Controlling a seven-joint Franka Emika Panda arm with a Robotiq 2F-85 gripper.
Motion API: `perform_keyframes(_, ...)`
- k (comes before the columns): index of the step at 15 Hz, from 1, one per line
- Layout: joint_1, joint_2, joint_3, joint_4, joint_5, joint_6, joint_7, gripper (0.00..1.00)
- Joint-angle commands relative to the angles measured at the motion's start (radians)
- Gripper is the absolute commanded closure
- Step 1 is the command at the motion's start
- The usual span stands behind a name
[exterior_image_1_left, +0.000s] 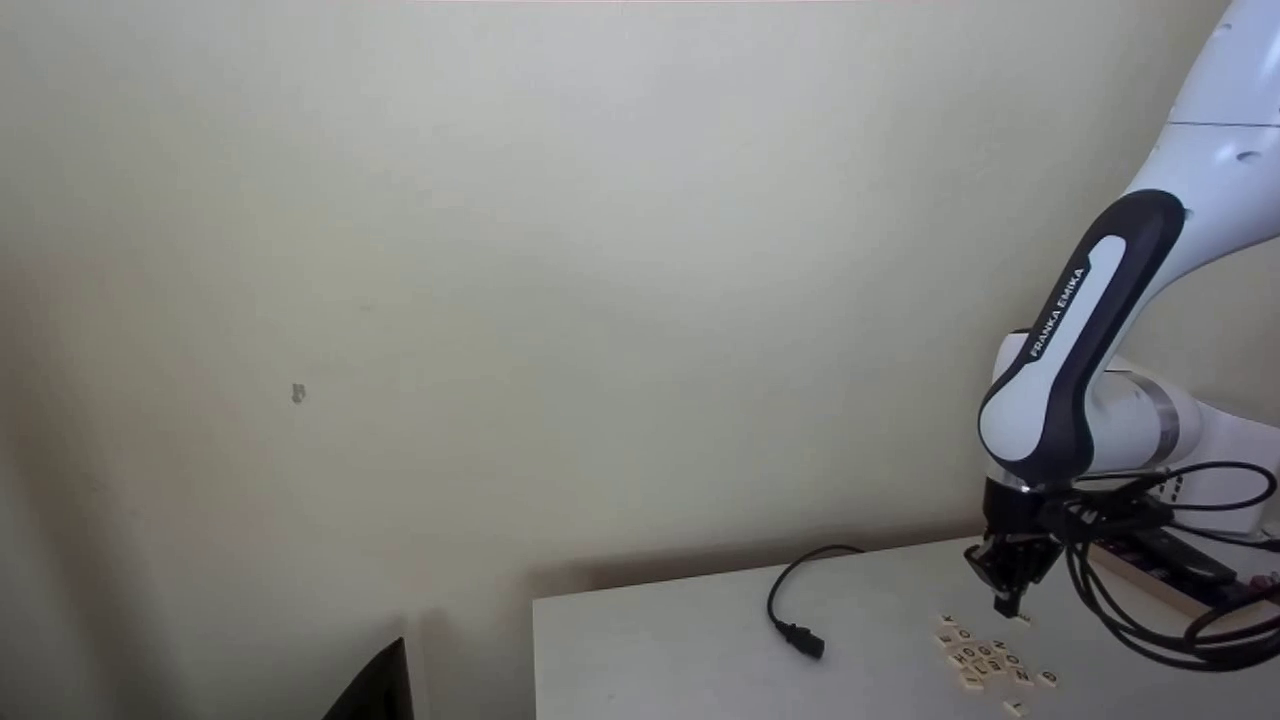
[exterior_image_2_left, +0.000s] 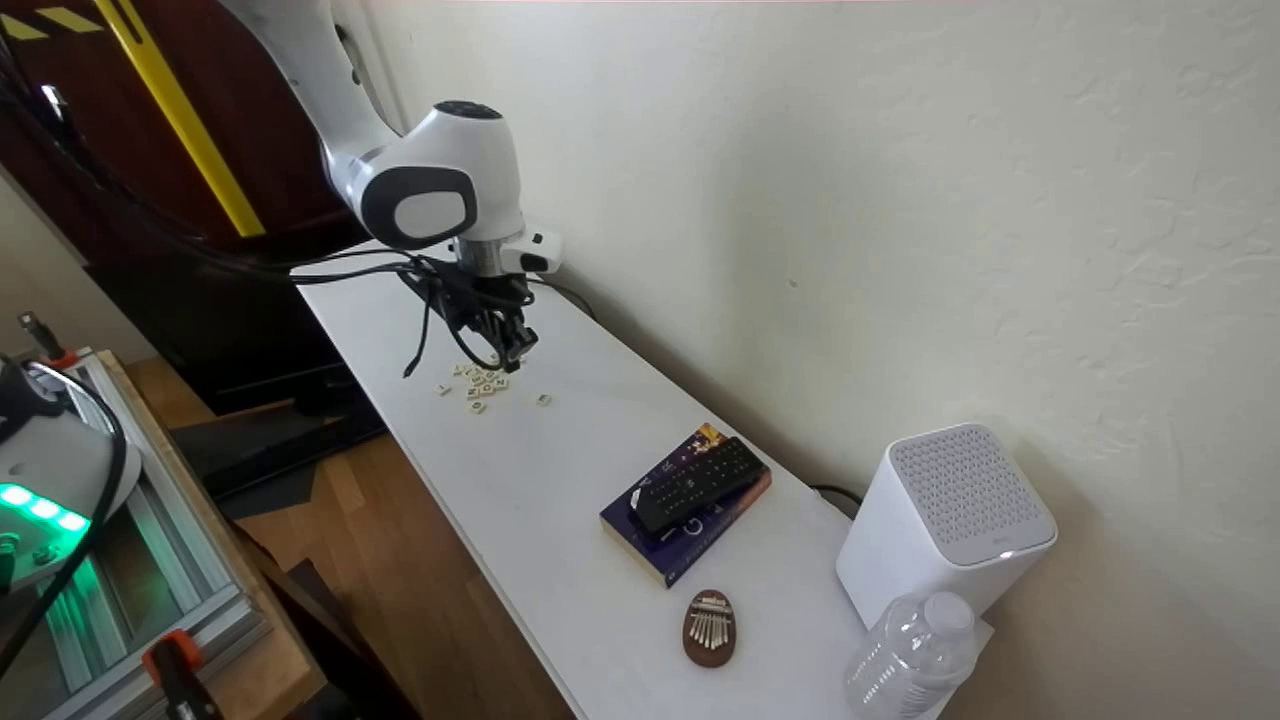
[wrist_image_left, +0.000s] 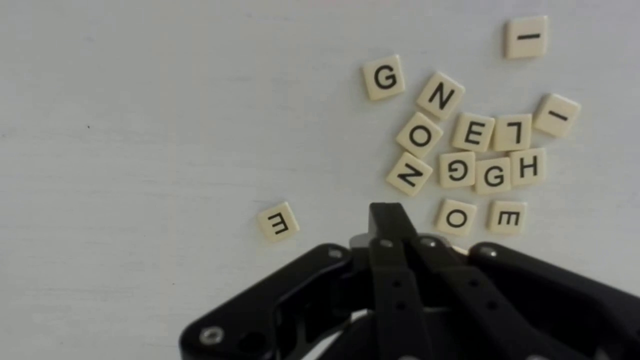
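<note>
Letter tiles (wrist_image_left: 457, 170) lie clustered near the tool (wrist_image_left: 392, 220), its jaws pressed together.

Brand on arm (exterior_image_1_left: 1135, 260), letters on tiles (wrist_image_left: 474, 132)

In an exterior view, FRANKA EMIKA runs along the arm, white on black. In the wrist view, the fully visible tiles carry one letter apiece: three E, three G, two O, two I, an H, an L, an N, and one that is N or Z. Several stand sideways or upside down. The book (exterior_image_2_left: 685, 552) bears lettering too small to read.
</note>
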Motion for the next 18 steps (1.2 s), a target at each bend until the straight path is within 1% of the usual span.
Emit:
perform_keyframes(1, 0.001, -0.042, -0.005, -0.058, -0.042, 0.027, -0.04, 1.0)
perform_keyframes(11, -0.01, -0.037, 0.006, -0.087, -0.098, 0.073, -0.125, 1.0)
perform_keyframes(18, -0.013, -0.023, 0.018, -0.08, -0.113, 0.074, -0.161, 1.0)
